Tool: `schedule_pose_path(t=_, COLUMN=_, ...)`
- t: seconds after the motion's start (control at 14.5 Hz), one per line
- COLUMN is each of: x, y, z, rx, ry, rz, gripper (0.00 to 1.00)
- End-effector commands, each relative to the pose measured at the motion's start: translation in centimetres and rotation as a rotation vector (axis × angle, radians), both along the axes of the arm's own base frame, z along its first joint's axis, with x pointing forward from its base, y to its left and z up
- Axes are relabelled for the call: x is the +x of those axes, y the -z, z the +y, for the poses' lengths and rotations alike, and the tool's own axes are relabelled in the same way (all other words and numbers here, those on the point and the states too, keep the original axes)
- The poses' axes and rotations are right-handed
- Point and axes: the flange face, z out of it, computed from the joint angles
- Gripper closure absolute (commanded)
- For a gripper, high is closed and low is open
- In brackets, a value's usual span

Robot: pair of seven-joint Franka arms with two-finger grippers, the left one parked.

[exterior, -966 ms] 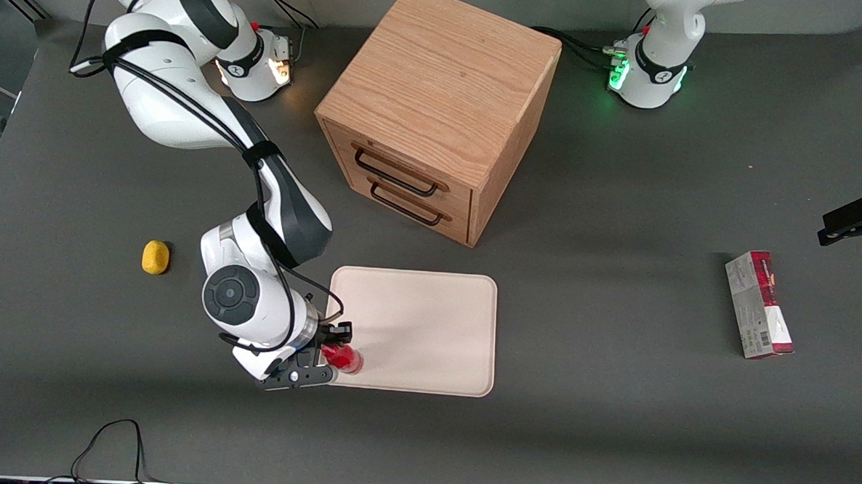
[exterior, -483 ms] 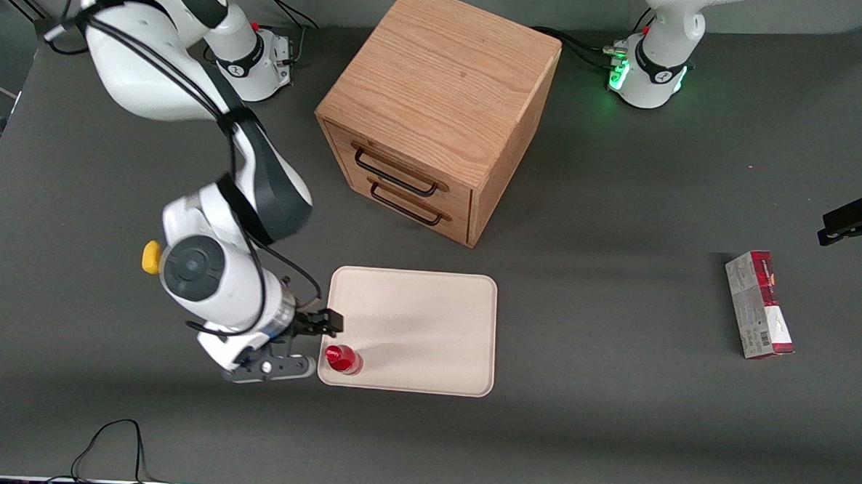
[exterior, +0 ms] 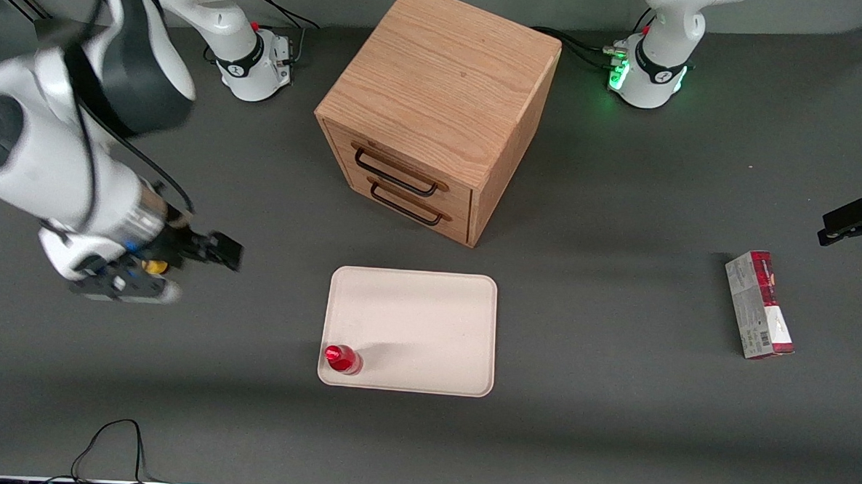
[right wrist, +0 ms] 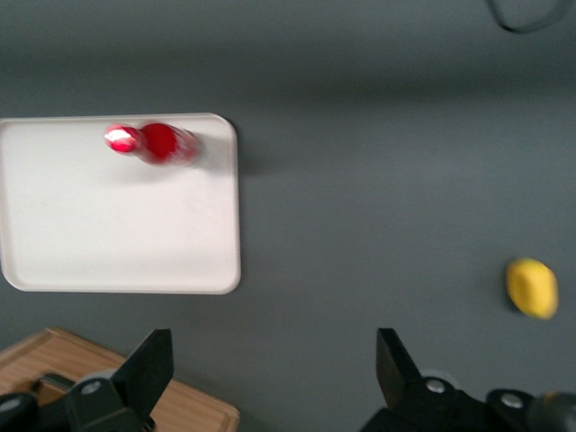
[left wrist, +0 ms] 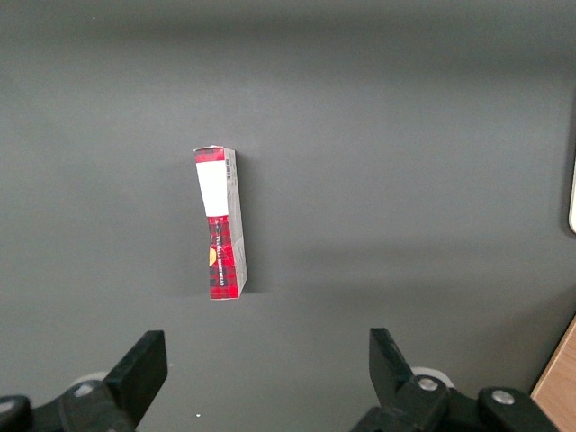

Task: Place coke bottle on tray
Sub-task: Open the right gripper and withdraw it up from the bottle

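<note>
The coke bottle point(exterior: 342, 359), small and shiny red, stands upright on the tray point(exterior: 420, 321), in the corner nearest the front camera on the working arm's side. The tray is flat and cream-beige. My right gripper point(exterior: 200, 274) is open and empty, raised above the table well away from the tray, toward the working arm's end. The right wrist view shows the bottle point(right wrist: 157, 142) on the tray point(right wrist: 108, 225), and the gripper point(right wrist: 270, 378) with its fingers wide apart and nothing between them.
A wooden drawer cabinet point(exterior: 437, 104) stands farther from the front camera than the tray; its corner shows in the right wrist view point(right wrist: 193, 414). A small yellow object point(exterior: 155, 266) lies off to one side of my gripper point(right wrist: 531, 288). A red-and-grey carton point(exterior: 759, 303) lies toward the parked arm's end.
My gripper let go of the bottle, which stays standing on the tray corner. The arm then rose and drew away toward the working arm's end.
</note>
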Motion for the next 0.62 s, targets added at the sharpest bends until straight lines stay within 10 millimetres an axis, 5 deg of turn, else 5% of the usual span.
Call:
schedule_pose_path(t=0.0, x=-7.9, y=-0.8, z=-4.5, rx=0.002, ry=-0.008, rz=0.0, gripper=0.0)
schedule_pose_path(t=0.21, x=-11.4, y=-2.2, z=-7.9, rx=0.018, ry=-0.015, rz=-0.01, gripper=0.0)
schedule_pose_path(t=0.55, x=-10.8, y=-3.3, z=-8.1, rx=0.01, ry=0.002, rz=-0.015, gripper=0.0)
